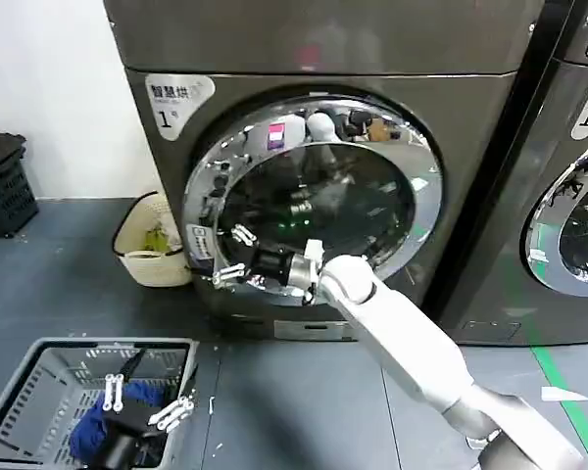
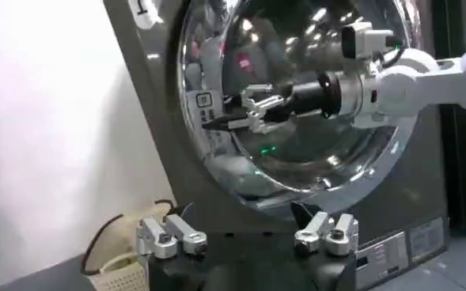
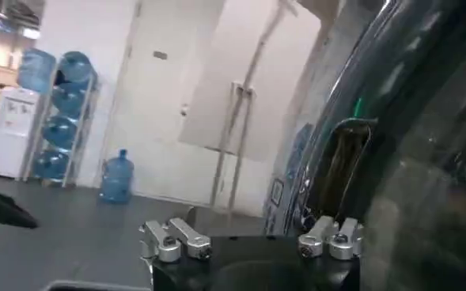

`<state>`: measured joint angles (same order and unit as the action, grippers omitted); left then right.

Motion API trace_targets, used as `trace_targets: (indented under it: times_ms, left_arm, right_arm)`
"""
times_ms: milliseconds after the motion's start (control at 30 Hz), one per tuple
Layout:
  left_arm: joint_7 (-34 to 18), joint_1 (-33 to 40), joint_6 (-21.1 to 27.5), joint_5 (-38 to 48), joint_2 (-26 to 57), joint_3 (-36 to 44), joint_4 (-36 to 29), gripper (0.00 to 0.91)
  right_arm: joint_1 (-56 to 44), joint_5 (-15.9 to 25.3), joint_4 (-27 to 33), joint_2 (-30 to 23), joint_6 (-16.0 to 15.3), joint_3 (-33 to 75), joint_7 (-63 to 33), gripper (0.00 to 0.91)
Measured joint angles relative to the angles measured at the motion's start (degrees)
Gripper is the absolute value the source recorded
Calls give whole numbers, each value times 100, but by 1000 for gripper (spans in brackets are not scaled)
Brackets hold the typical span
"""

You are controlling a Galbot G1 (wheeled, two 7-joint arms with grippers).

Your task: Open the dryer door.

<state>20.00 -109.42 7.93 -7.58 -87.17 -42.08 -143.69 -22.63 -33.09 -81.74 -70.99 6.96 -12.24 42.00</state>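
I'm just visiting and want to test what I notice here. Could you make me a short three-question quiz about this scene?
1. True or false: the right claw is at the left rim of the dryer door, on the machine marked "1".
2. What does the left claw hover over? A) a grey laundry basket holding blue cloth; B) a water bottle; C) the second machine.
3. Fill in: beside the dryer on the floor stands a cream-coloured ____.

Key: 1 true. 2 A. 3 basket.
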Motion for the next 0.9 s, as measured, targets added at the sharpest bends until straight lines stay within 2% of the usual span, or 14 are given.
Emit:
trace_targets:
  times_ms: [367,900]
  left_arm:
    - [84,406,97,790,474,-480,302,907]
    - [617,1163,-315,2292,1786,-1604,1065,907]
  right_arm:
    - [-265,-368,-696,612,178,-44,482,907]
    - [-577,-759,-1416,1251,321,-19,1505,907]
